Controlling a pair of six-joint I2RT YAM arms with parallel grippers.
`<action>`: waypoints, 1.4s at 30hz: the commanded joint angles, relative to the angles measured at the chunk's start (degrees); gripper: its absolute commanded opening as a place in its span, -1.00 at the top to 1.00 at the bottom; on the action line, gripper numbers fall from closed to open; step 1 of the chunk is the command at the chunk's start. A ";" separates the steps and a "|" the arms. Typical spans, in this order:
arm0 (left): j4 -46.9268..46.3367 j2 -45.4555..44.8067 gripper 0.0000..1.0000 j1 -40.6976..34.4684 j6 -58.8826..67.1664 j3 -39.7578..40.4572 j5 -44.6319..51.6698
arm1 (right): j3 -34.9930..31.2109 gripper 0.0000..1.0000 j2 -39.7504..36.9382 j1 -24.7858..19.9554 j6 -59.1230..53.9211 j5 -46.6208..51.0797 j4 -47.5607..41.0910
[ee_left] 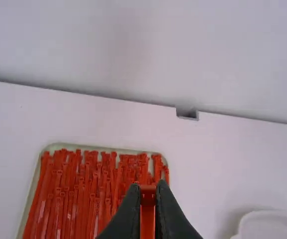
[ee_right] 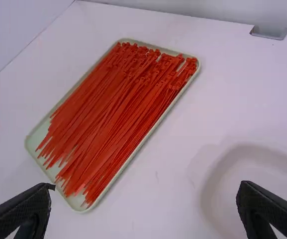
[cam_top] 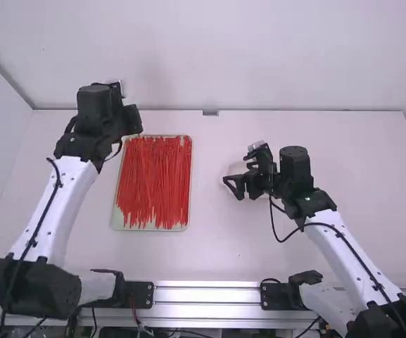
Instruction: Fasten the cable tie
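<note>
The left tool [ee_left: 147,191] was pinching one orange cable tie [ee_left: 147,216] above the far end of the pale tray [ee_right: 34,141], which held a heap of ties [cam_top: 153,179] on the desk [cam_top: 343,141]. The right tool [ee_right: 144,188] stood spread wide, right of the tray

We see a flat white tabletop [cam_top: 315,141]. On it, under the left hand [ee_left: 147,188] and well apart from the right hand [cam_top: 239,186], lies a pale green rectangular tray [cam_top: 115,222] heaped with orange-red plastic cable ties [cam_top: 153,183]. Beyond both hands, a small grey bracket [cam_top: 210,112] sits at the tabletop's far edge.
</note>
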 commanded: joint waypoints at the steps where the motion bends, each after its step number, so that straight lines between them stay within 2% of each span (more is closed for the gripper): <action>1: 1.03 -4.39 0.96 0.11 -0.20 -4.07 -0.52 | 2.14 -0.99 0.17 0.09 0.17 -0.61 0.26; 10: 11.69 -13.38 0.96 -2.16 -0.48 -19.96 -0.33 | 2.14 -0.99 0.17 1.77 1.05 -1.05 0.90; 17: 17.05 -14.08 0.96 -2.58 -2.10 -27.08 2.58 | 2.14 -0.99 0.15 1.62 1.01 -6.97 1.75; 23: 24.11 -14.08 0.96 -2.58 -3.61 -32.50 7.82 | 2.14 -0.99 0.17 -0.63 1.27 -15.04 3.67; 33: 32.26 -14.08 0.96 -4.52 -6.40 -34.34 12.98 | 2.14 -0.99 0.17 -1.95 10.71 -15.96 10.43; 42: 42.01 -14.08 0.96 -11.76 -8.81 -33.94 12.83 | 2.14 -0.99 0.17 2.80 12.63 -15.41 17.03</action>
